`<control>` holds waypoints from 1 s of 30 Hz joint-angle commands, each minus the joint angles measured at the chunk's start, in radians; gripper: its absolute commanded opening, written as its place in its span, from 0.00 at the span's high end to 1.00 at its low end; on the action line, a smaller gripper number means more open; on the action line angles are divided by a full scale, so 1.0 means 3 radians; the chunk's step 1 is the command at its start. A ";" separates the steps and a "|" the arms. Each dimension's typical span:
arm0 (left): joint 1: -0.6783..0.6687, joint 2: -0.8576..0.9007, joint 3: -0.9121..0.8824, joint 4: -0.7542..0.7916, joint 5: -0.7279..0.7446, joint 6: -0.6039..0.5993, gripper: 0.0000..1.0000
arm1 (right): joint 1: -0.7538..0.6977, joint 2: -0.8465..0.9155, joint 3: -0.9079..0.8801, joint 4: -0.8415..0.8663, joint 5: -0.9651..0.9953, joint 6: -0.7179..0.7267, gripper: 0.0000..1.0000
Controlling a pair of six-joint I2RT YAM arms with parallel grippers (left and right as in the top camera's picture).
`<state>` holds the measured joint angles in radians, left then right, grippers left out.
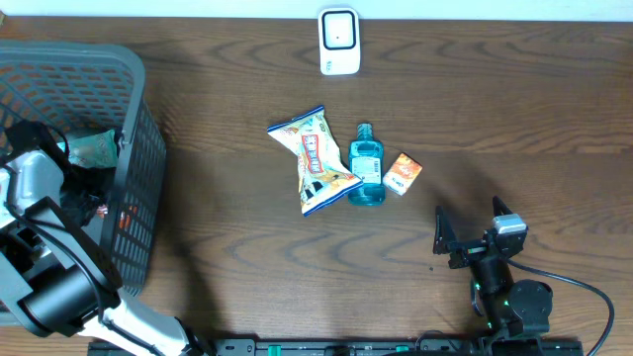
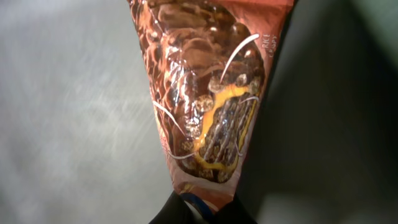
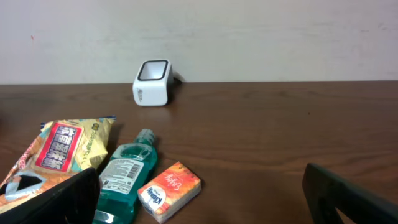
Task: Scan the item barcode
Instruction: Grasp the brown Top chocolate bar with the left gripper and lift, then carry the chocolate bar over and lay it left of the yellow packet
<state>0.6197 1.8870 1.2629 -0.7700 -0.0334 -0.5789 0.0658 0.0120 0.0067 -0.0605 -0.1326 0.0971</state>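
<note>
My left gripper (image 2: 202, 210) is shut on the bottom edge of a brown chocolate snack wrapper (image 2: 211, 93), which fills the left wrist view. In the overhead view that arm reaches down into the grey basket (image 1: 143, 129) at the left, and its fingers are hidden there. No barcode shows on the wrapper. The white scanner (image 1: 338, 42) (image 3: 152, 82) stands at the far edge of the table. My right gripper (image 1: 473, 227) (image 3: 200, 179) rests open near the front right, with nothing between its fingers.
A yellow snack bag (image 1: 315, 160) (image 3: 62, 149), a teal mouthwash bottle (image 1: 366, 165) (image 3: 124, 177) and an orange tissue packet (image 1: 403, 173) (image 3: 169, 190) lie mid-table. The basket holds another packet (image 1: 94, 148).
</note>
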 commanded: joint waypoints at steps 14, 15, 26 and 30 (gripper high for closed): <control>0.0008 -0.1785 0.0150 0.0278 0.0206 0.0008 0.93 | 0.0020 -0.0018 -0.0004 -0.0014 0.0024 -0.0029 0.01; 0.0008 -0.1929 0.0150 0.0362 0.0322 0.0006 0.93 | 0.0020 -0.0018 -0.0004 -0.0013 0.0024 -0.0029 0.01; -0.0334 -0.3113 0.0150 0.1396 0.1559 -0.0083 0.93 | 0.0020 -0.0018 -0.0004 -0.0013 0.0024 -0.0029 0.01; -0.0802 -0.3342 0.0150 0.1722 0.1684 -0.0080 0.93 | 0.0020 -0.0018 -0.0004 -0.0013 0.0024 -0.0029 0.01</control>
<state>0.4667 0.9218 1.2900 -0.2840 0.3828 -0.6029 0.0658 0.0120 0.0067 -0.0605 -0.1322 0.0971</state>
